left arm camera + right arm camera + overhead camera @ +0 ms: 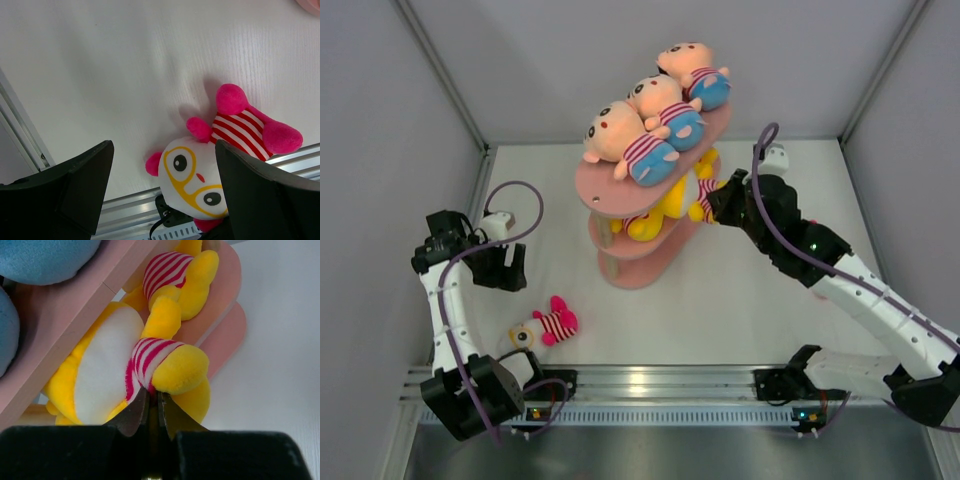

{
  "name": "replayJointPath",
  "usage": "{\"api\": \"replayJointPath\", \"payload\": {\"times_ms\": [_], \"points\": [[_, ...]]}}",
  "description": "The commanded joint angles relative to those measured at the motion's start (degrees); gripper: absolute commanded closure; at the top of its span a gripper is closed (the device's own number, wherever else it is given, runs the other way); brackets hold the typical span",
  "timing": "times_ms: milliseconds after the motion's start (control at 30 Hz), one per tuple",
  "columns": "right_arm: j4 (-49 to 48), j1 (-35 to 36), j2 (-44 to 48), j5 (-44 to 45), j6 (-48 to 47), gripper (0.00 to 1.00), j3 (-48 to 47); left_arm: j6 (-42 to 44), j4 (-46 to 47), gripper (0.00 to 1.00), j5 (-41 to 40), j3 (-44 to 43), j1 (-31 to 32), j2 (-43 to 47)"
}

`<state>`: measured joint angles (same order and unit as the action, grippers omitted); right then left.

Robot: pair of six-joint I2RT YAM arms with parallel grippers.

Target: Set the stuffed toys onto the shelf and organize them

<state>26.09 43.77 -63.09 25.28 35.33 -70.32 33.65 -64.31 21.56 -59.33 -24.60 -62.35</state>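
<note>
Bright, even overhead light; soft shadows

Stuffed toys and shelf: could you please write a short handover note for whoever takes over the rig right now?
Left gripper: open and empty above the white table, with the pink plush toy with a white face and striped shirt lying below it.
Right gripper: shut on the striped shirt of a yellow plush animal at the middle tier of the salmon-pink three-tier shelf.
Done: three peach-headed plush dolls with blue bottoms lie on the top tier; a second yellow animal is on the middle tier.
Left: settle and release the yellow animal, then shelve the pink toy.
</note>
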Motion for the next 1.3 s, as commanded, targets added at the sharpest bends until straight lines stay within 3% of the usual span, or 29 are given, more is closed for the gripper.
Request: {"api": "replayJointPath", "payload": {"times_ms": [0, 433, 1000, 1267], "points": [[-4.47, 0.79, -0.45, -3.56, 2.28, 1.0, -2.1, 1.07, 0.77, 0.12, 0.85, 0.53, -0.01, 1.26], [-6.66, -1.4, 1.39, 2.93, 4.13, 1.0, 2.91, 1.07, 0.86, 0.11, 1.55, 0.71, -0.01, 1.7], [-9.3, -13.08, -0.19, 2.58, 2.56, 1.0, 3.88, 0.98, 0.77, 0.11, 1.2, 0.53, -0.1, 1.97], [-7.46, -13.45, 0.16, -0.23, 0.26, 1.0, 0.98, 0.98, 0.86, 0.11, 1.38, 0.44, -0.1, 1.62]]}}
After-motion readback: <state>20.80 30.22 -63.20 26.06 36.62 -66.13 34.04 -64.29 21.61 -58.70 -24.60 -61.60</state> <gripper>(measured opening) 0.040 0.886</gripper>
